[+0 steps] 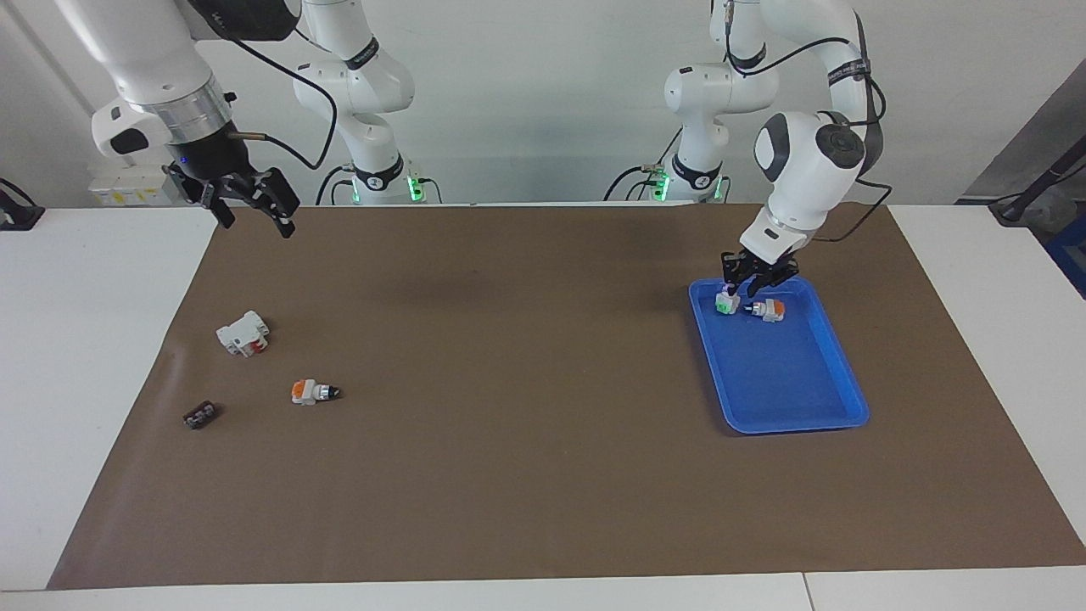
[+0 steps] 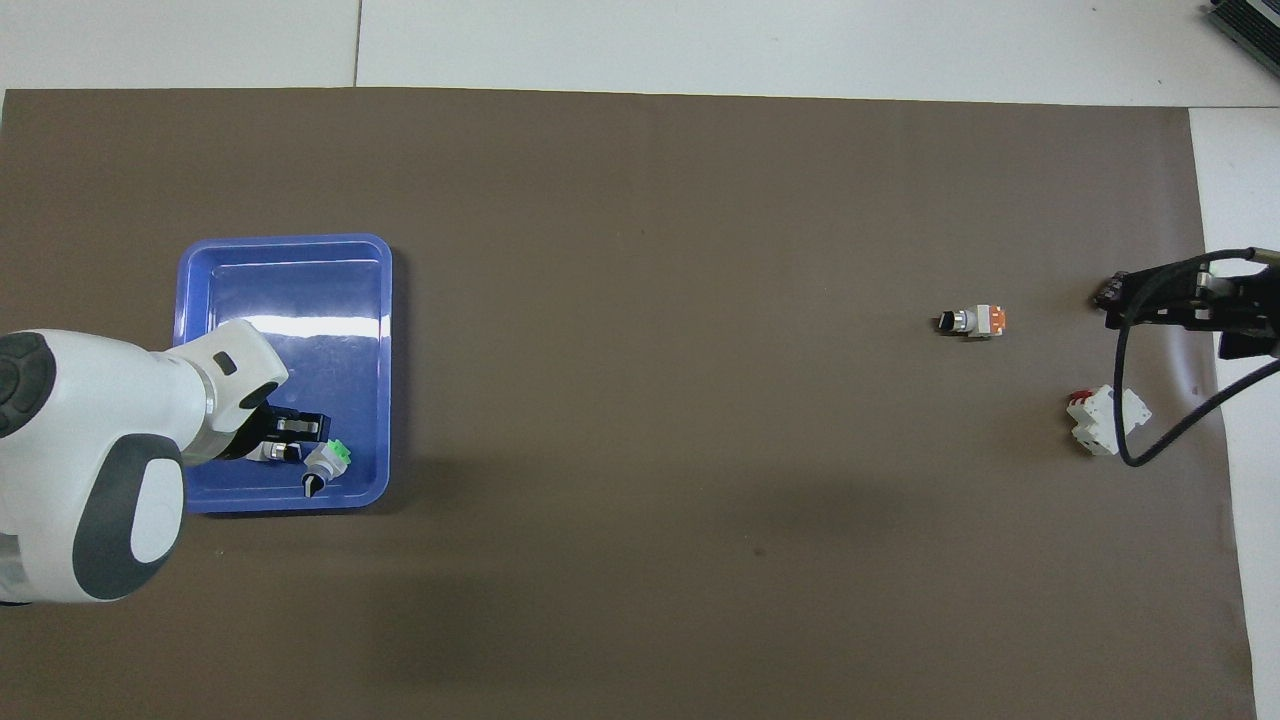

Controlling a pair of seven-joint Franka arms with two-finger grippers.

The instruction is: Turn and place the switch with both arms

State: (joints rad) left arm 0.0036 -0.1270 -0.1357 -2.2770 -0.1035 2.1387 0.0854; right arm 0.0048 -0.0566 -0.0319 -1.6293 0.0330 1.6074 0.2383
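The switch (image 1: 726,304) lies in the blue tray (image 1: 797,399), free beneath the left gripper (image 1: 755,283), whose fingers stand apart. The right gripper (image 1: 254,204) waits over the surface's (image 1: 526,475) corner, fingers open.

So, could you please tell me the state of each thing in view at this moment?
green-patch switch: lying in the blue tray, black knob end toward the robots.
second switch: lying in the tray beside it.
left gripper: low over the two switches in the tray.
right gripper: raised at its own end of the table, jaws open, waiting.
third switch: lying on the mat.
white block: lying on the mat.
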